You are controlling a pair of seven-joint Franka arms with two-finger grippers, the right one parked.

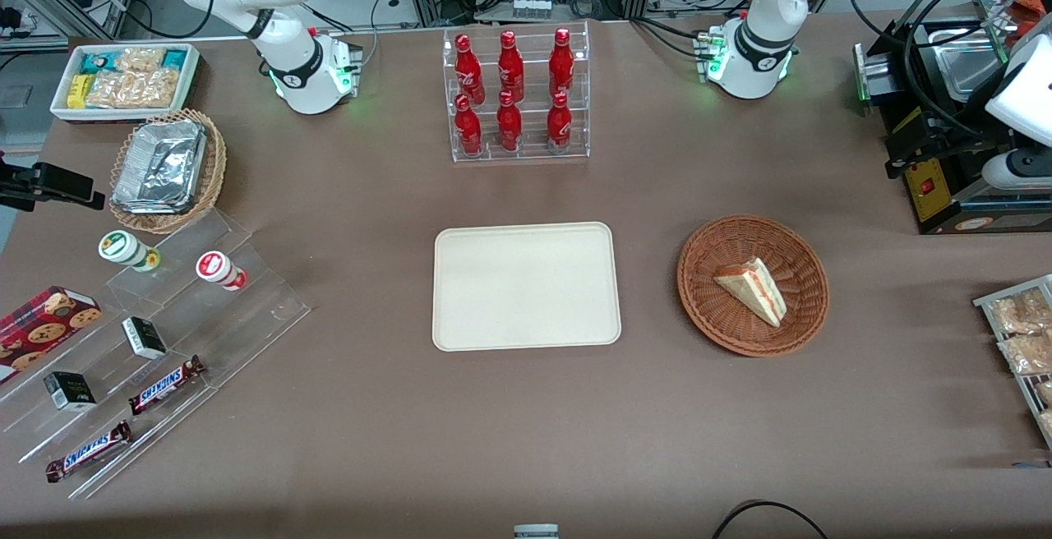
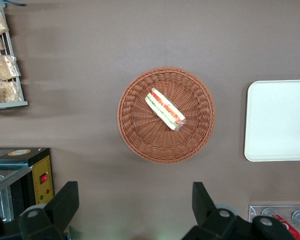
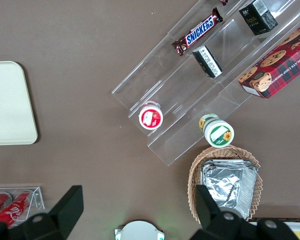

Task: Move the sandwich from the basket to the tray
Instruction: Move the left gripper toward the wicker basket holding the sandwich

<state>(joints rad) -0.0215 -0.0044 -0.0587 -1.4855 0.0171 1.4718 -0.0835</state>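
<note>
Front view: the sandwich [image 1: 752,290] lies on its side inside the basket [image 1: 705,255], which sits on the brown desk [image 1: 526,424] beside the tray [image 1: 526,286], toward the working arm's end. The tray is bare. The pincer shows partly at the right, open and empty, so nothing has been gripped yet.

Left wrist view: the pincer [image 2: 135,210] hangs high above the basket [image 2: 135,130] with its fingers [image 2: 65,205] spread wide and nothing between them. The sandwich [image 2: 165,109] rests near the basket's middle, its long edge running slantwise, filling layers facing up; the tray [image 2: 277,120] lies just beside the basket.

Likely trouble: if the fingers come down without turning to straddle the wedge across its thin side, they may close on a corner and the slick wrap could let it slip. A descent set too deep would press the fingertips into the wicker or catch the rim and drag the light basket. A hard squeeze would probably crush the soft bread.

Right wrist view: only a corner of the tray [image 3: 10,105] appears; nothing blocks it.
</note>
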